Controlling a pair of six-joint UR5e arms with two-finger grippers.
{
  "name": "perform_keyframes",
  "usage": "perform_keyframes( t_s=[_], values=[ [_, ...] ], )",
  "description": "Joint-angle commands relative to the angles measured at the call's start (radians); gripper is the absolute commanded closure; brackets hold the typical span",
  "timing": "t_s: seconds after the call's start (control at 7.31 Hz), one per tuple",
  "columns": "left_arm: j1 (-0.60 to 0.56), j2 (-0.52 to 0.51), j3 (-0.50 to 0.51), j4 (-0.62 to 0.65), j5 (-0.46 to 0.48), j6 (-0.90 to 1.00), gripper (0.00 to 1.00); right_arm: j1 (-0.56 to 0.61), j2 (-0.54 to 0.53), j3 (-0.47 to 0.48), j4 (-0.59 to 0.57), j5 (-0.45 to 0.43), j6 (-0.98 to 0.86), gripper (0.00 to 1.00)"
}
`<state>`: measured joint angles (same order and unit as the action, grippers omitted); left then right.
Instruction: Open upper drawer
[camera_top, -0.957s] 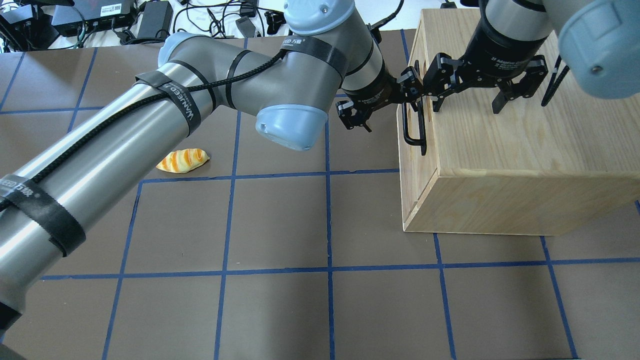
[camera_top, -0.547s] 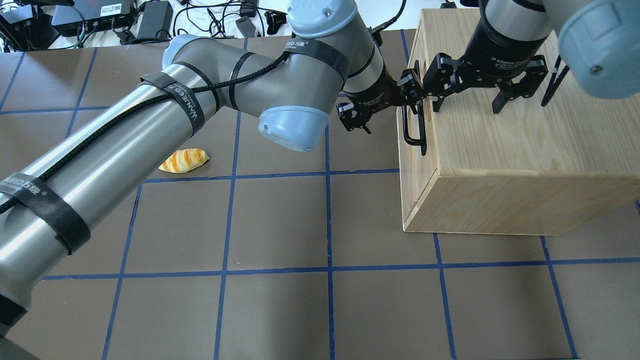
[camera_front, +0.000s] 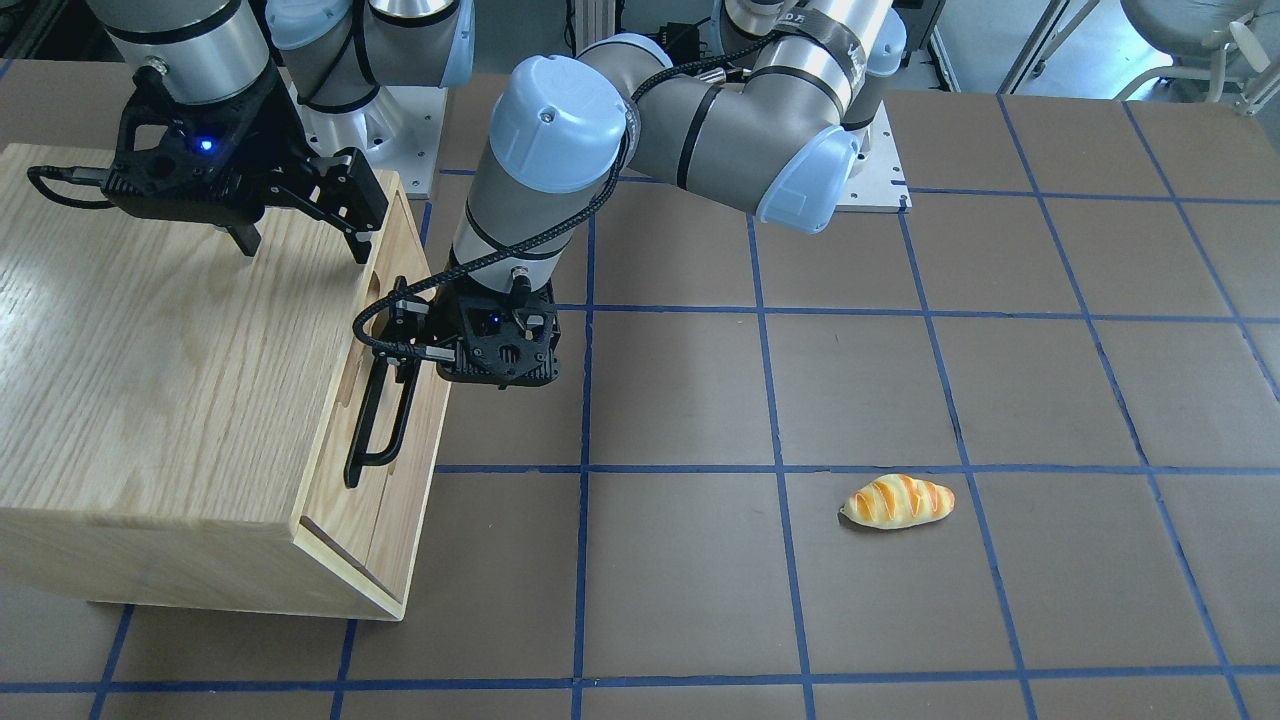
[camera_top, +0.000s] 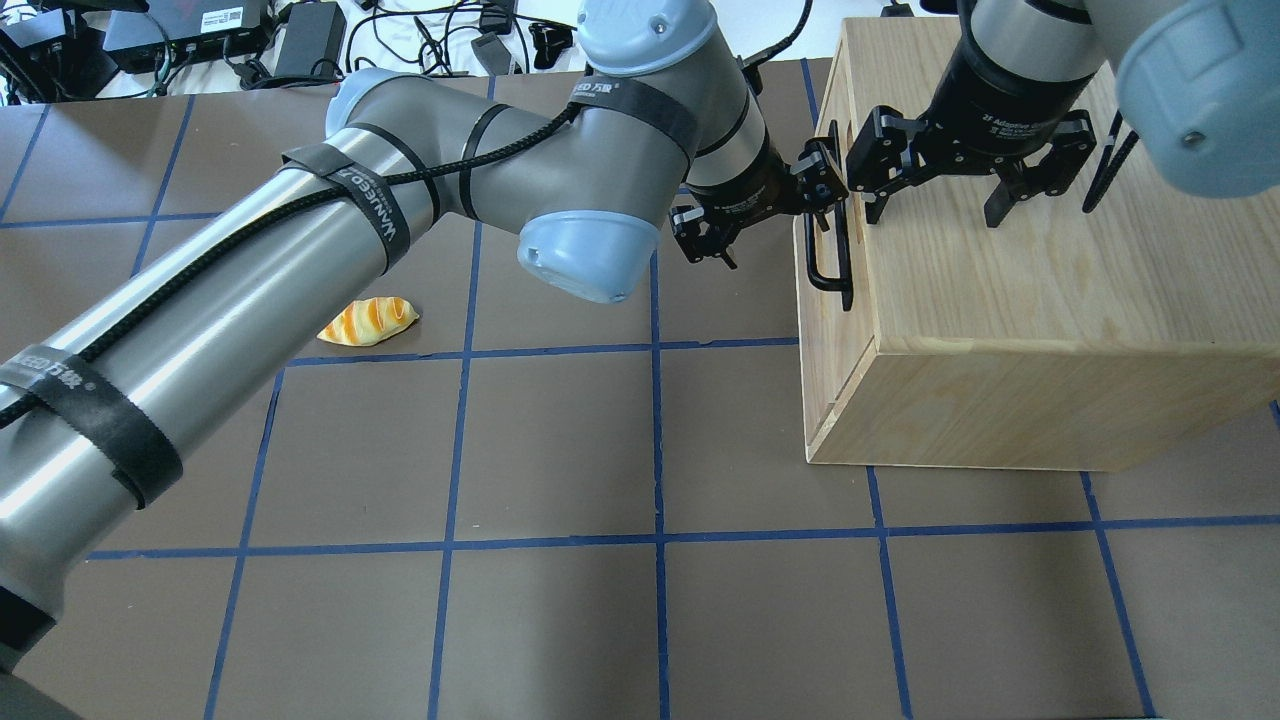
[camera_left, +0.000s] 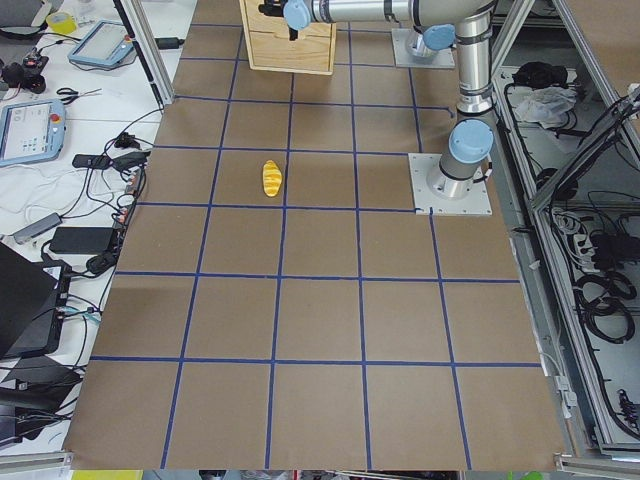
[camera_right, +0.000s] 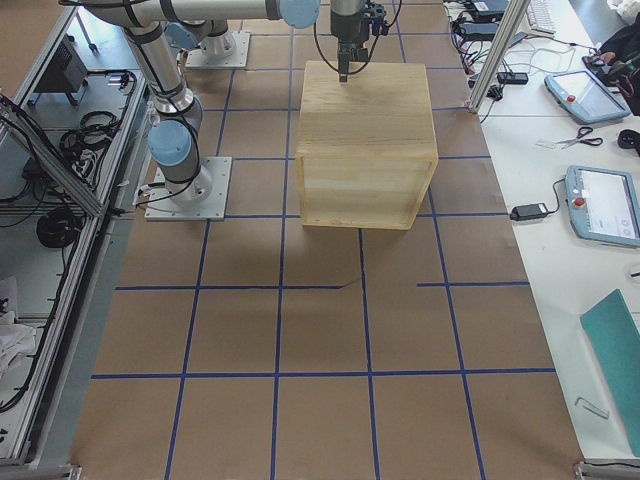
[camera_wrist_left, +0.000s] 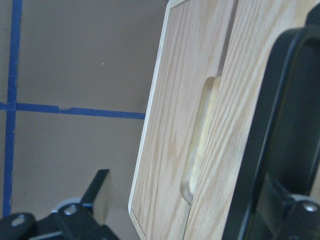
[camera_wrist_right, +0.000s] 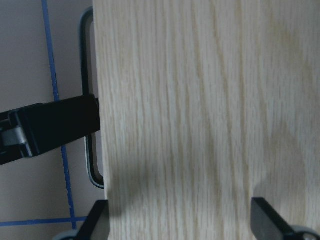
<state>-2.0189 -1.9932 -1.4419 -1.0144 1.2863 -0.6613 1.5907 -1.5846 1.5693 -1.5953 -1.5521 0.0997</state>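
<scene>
The upper drawer is the top front panel of the wooden cabinet, shut flush, with its black bar handle. It also shows in the front view with its handle. My left gripper is open beside the drawer front. One finger is at the handle's far end near the oval slot, and the other finger is out over the table. In the left wrist view the handle sits close to one finger. My right gripper is open, its tips at the cabinet's top near the front edge.
A toy bread roll lies on the brown mat left of the cabinet, and it also shows in the front view. The plain lower panel sits below the drawer. Cables and power bricks lie beyond the mat's far edge.
My left arm has edged slightly toward the cabinet, bringing its finger closer to the handle. The right gripper and the drawer have not moved.
</scene>
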Motion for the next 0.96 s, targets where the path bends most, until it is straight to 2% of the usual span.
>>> perform_keyframes(
  t_s=[0.0,0.82],
  values=[
    [0.002,-0.006,0.023,-0.003,0.015,0.002,0.00,0.000,0.000,0.000,0.000,0.001,0.000,0.00],
    [0.003,-0.013,0.037,-0.004,0.053,0.012,0.00,-0.002,0.000,0.000,0.000,0.001,0.000,0.00]
  ],
)
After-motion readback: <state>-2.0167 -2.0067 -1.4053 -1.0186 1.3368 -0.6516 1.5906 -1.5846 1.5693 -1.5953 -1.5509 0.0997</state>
